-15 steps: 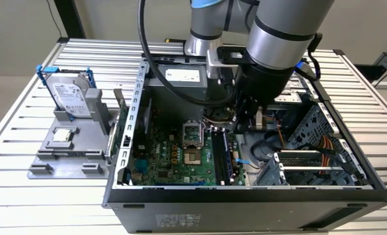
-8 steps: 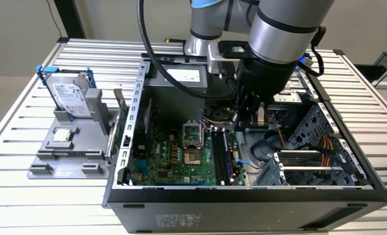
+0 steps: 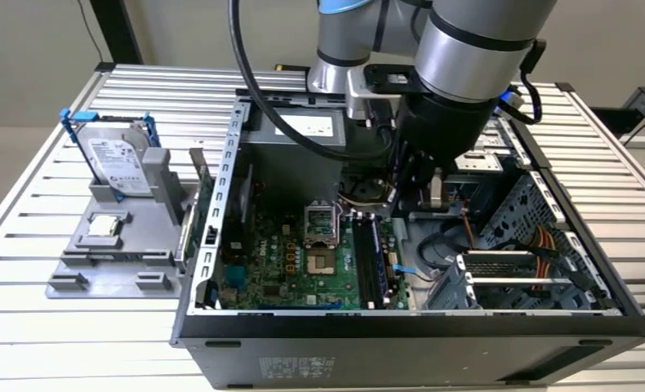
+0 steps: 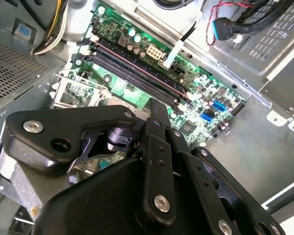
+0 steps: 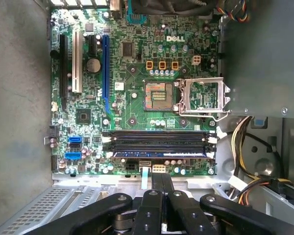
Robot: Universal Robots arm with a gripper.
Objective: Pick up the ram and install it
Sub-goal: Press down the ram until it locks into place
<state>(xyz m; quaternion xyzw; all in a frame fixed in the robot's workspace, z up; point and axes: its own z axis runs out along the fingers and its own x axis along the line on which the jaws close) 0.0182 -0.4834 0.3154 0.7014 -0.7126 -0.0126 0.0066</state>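
Observation:
The ram [image 5: 159, 152] is a long narrow stick that looks seated in the outermost of the memory slots [image 5: 159, 138] on the green motherboard [image 3: 290, 261]. In the exterior view the ram [image 3: 367, 260] shows as a dark bluish strip beside the processor socket [image 3: 320, 263]. My gripper [image 5: 161, 176] hangs above the board's edge near those slots, shut, with its fingers pressed together and nothing between them. The second wrist view shows the same shut gripper [image 4: 155, 104] above the slots [image 4: 137, 63], apart from the ram.
The open computer case [image 3: 410, 327] surrounds the arm [image 3: 453, 98], with a drive cage [image 3: 518, 269] and cable bundles [image 5: 245, 147] close by. Outside the case a grey holder [image 3: 94, 261] carries a hard drive in a blue frame [image 3: 116, 159] and a small silver chip [image 3: 104, 225].

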